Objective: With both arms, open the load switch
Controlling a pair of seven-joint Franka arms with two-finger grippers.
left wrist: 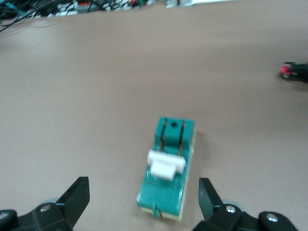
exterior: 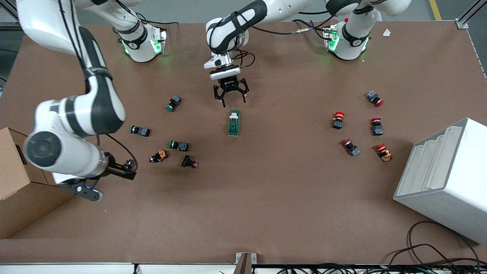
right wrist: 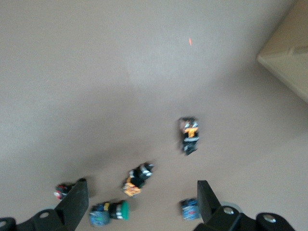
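Brown tabletop [exterior: 266, 198] stretches under both arms, push buttons scattered toward each end. My left hand [exterior: 231, 99] hangs with its fingers spread wide, just short of the load switch [exterior: 234, 122], which lies flat below it with the white lever [left wrist: 165, 163] flipped open, so I judge everything is done: neither the bracing nor the flipping remains. My right hand [right wrist: 139, 202], also spread open and holding nothing, hovers near the cardboard box [exterior: 15, 167], whose inside I cannot see; the white bin [exterior: 445, 179] tilted on its side looks empty
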